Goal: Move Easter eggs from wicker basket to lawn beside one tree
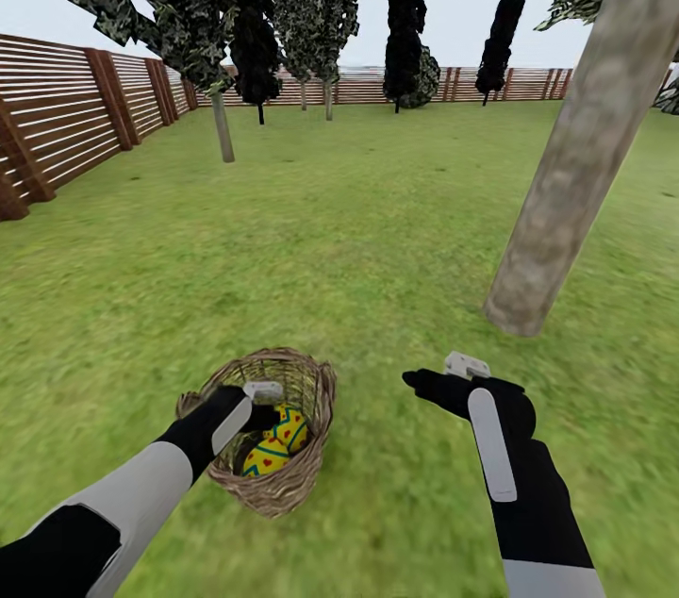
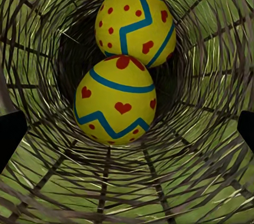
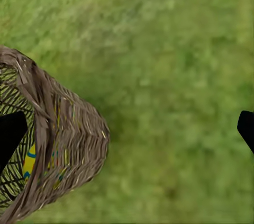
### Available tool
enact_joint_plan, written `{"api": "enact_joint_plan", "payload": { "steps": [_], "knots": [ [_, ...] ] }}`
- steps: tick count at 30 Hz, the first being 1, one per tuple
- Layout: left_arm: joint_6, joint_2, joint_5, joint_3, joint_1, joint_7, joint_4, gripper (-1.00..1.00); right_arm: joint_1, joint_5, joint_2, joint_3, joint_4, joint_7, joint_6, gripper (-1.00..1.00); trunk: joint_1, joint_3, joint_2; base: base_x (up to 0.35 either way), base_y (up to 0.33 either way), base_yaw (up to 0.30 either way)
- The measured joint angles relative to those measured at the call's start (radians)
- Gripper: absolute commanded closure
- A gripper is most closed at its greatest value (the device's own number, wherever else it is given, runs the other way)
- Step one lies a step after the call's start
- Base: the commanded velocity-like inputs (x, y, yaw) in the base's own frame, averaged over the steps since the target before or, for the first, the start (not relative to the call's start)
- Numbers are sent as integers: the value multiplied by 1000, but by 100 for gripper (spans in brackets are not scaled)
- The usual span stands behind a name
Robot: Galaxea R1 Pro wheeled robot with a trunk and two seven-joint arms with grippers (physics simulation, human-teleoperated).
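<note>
Easter eggs [image 2: 117,102], two visible, lie in the wicker basket [image 1: 306,386]; left gripper [image 1: 256,405] inside it, fingers wide; right gripper [image 1: 436,376] over lawn [image 1: 358,230], fingers wide.

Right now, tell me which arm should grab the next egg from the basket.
Left. The left claw hangs open over the wicker basket, and its wrist view looks straight down at two eggs inside. The right claw hovers open above bare lawn, beside the basket, nearer the tree.
</note>
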Motion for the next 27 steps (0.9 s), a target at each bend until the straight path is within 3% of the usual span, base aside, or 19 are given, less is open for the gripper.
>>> {"api": "enact_joint_plan", "payload": {
  "steps": [22, 27],
  "knots": [
    [-4, 8, 3, 6, 0, 1, 1, -100, 0, 0, 0, 38, -8, 0, 0, -100, 84, -69, -154, 0, 0, 0],
    [-5, 7, 3, 6, -1, 1, -2, -100, 0, 0, -1, 39, -8, 0, 0, -100, 84, -69, -154, 0, 0, 0]
  ]
}}
